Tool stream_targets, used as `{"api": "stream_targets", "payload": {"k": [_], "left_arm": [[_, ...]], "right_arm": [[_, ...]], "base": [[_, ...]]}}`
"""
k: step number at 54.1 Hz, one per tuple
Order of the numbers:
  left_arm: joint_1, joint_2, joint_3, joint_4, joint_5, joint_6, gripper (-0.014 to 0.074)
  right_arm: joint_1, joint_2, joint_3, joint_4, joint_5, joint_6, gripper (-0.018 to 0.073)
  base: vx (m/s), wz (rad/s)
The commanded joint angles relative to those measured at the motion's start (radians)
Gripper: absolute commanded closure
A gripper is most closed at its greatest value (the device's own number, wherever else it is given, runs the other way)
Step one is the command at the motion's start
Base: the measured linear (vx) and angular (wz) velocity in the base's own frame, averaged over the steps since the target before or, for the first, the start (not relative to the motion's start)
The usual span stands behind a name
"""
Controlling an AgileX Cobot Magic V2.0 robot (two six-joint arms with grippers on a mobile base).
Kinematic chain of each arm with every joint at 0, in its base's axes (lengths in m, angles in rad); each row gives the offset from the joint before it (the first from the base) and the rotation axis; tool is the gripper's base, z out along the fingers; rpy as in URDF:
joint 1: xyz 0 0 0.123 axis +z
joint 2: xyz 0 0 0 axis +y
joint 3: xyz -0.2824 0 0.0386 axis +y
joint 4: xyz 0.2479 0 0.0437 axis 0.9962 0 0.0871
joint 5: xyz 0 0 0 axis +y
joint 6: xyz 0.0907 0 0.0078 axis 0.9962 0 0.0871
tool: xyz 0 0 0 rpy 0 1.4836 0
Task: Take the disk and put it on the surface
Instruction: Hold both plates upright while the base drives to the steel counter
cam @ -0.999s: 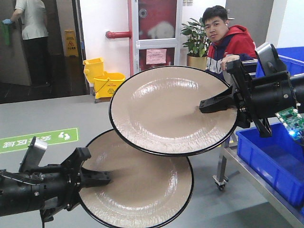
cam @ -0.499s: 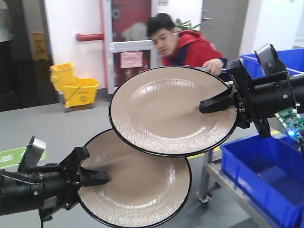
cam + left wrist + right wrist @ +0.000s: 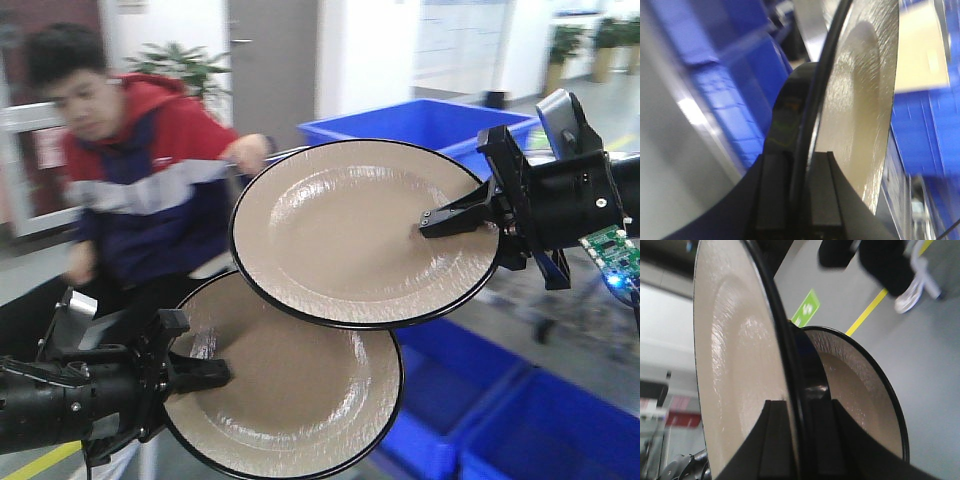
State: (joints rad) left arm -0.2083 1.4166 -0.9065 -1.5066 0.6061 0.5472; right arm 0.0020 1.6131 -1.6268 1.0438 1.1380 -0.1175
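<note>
Two round beige plates with thin black rims hang in the air, each gripped at its edge by one arm. The upper plate (image 3: 340, 240) is in the right pincer (image 3: 450, 220), whose black fingers are clamped over the rim on the plate's right side, with one finger lying across the glossy face. The lower plate (image 3: 300, 400) is in the left pincer (image 3: 205, 375), closed on its left rim in the same way. Both plates are tilted with their faces toward the front camera. The upper one's bottom edge overlaps the top of the lower one, and whether they touch cannot be told.

Each wrist view shows a black rim running down between two closed dark fingers: the left on its plate (image 3: 865, 100), the right on its own (image 3: 735, 355), with the other plate (image 3: 855, 395) just behind it.

Behind them is a blurred person in a red, white and navy hoodie (image 3: 150, 190). Blue plastic bins sit behind (image 3: 420, 125) and below (image 3: 500, 420) the plates.
</note>
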Motion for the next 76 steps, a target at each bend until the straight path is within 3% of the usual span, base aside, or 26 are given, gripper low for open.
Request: {"api": "stream_targets", "payload": {"k": [1,36,76], "left_arm": [[-0.002,-0.038,-0.037,-0.094,0.044,-0.01,0.0595],[-0.002,-0.038,-0.037,-0.094,0.044,-0.01,0.0595],[-0.002,-0.038,-0.037,-0.094,0.044,-0.01,0.0595]], "right_arm": [[-0.004,-0.048,-0.039,0.119,-0.045,0.001,0.0567],[-0.004,-0.048,-0.039,0.12,-0.044,0.001,0.0567],[-0.004,-0.048,-0.039,0.12,-0.044,0.001,0.0567]], "base": [[0.32,-0.9],[0.31,-0.74],[0.24,-0.38]]}}
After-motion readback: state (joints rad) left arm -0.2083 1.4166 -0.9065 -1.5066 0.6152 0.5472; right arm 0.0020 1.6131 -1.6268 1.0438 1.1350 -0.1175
